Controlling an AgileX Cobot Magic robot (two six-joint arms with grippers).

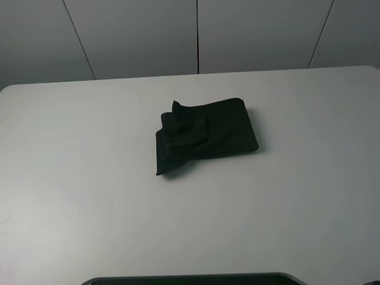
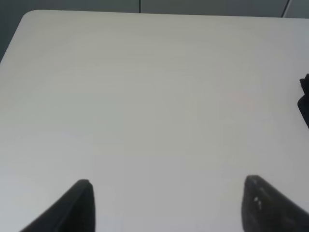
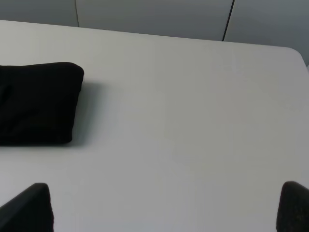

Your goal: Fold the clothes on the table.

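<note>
The black T-shirt (image 1: 205, 135) lies folded into a small bundle near the middle of the white table (image 1: 77, 178); its print and neck label are hidden. The bundle's right end shows in the right wrist view (image 3: 38, 104), and a sliver of it shows at the edge of the left wrist view (image 2: 304, 101). My left gripper (image 2: 169, 205) is open and empty over bare table, left of the shirt. My right gripper (image 3: 166, 208) is open and empty, to the right of the shirt. Neither gripper shows in the exterior high view.
A grey panelled wall (image 1: 196, 35) stands behind the table's far edge. A dark rim (image 1: 190, 279) lies along the table's near edge. The table's far left corner (image 2: 34, 14) and far right corner (image 3: 294, 50) are in view.
</note>
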